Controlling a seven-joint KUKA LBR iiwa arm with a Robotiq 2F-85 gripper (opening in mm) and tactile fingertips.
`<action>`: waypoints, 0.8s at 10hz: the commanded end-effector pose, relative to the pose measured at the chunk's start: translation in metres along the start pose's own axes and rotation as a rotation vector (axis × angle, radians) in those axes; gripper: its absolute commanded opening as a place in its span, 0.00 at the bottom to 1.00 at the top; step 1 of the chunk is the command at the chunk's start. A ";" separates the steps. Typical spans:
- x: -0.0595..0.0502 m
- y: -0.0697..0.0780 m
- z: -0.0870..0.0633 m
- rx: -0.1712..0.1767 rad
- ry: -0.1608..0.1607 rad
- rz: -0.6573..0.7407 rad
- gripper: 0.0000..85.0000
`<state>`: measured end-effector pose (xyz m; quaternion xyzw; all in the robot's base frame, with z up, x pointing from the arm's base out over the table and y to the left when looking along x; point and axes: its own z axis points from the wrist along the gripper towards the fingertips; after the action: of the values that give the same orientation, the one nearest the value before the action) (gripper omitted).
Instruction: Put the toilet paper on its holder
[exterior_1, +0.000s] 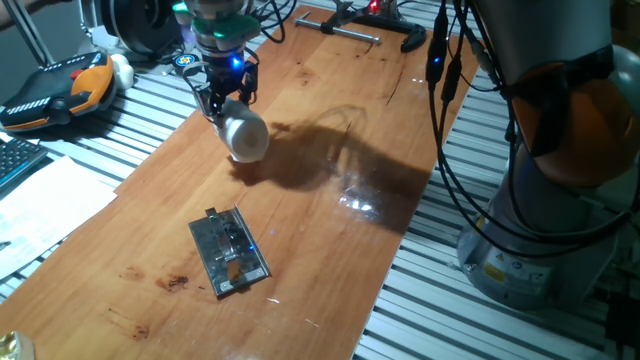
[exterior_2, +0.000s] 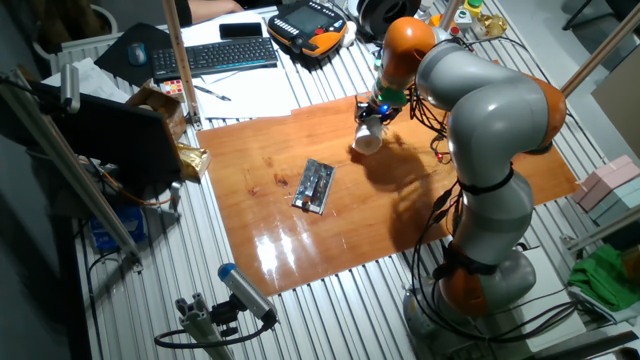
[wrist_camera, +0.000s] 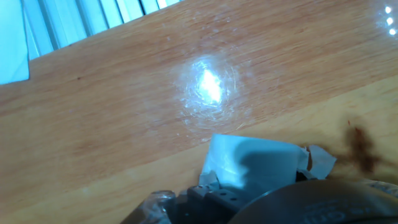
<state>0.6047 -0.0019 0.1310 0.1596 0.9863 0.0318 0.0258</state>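
Toilet paper clenched in tool, lifted above table; holder well apart

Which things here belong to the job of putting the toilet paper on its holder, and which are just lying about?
Belong to the job:
toilet paper, held off the board in the gripper
holder, lying on the wooden board

Just lying about:
keyboard
orange and black pendant
papers

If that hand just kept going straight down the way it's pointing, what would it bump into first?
Most likely the bare wooden table. The hand, gripping the toilet paper, points down at plain wood; the roll would probably touch first. The holder lies well off to the side.
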 end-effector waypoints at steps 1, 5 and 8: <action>0.000 0.000 0.000 -0.001 0.001 0.004 0.69; 0.000 0.000 0.000 -0.020 0.019 0.039 0.66; 0.000 0.000 0.000 -0.022 0.015 0.114 0.67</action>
<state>0.6047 -0.0019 0.1309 0.2168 0.9750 0.0448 0.0188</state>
